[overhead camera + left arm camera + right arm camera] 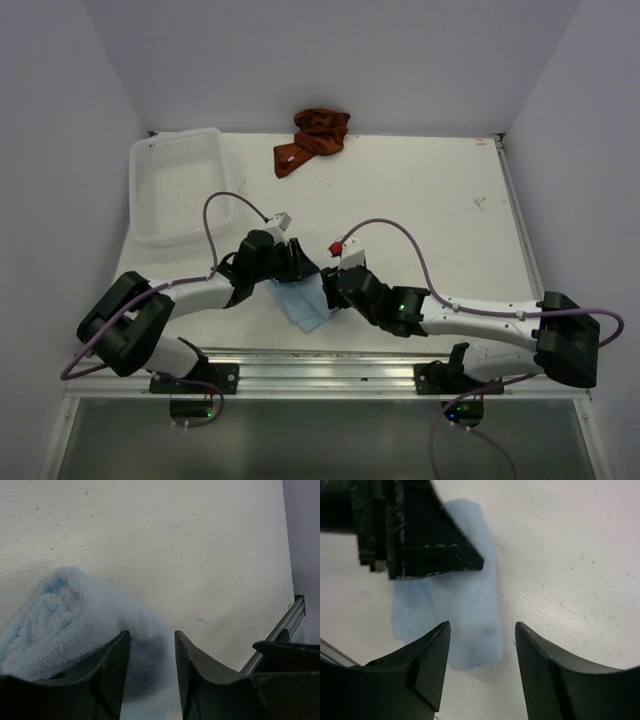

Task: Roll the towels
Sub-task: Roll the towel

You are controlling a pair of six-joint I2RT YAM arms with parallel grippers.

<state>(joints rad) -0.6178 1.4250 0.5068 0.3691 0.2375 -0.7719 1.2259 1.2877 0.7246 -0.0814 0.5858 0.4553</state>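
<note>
The light-blue towel (305, 308) lies bunched lengthwise on the table near the front edge, between the two grippers. My left gripper (151, 636) points down onto it. The blue towel (60, 615) fills the gap between its jaws, which are part open; its fluffy end bulges out to the left. My right gripper (482, 626) stands open just above the towel's (470, 610) near end, holding nothing. One left finger (425, 535) crosses the towel's far part. The rust towel (313, 140) lies crumpled at the table's far edge, away from both arms.
A white plastic basket (175, 135) sits at the back left of the table. A metal rail (320, 360) runs along the front edge just in front of the blue towel. Walls close in the table's back and sides.
</note>
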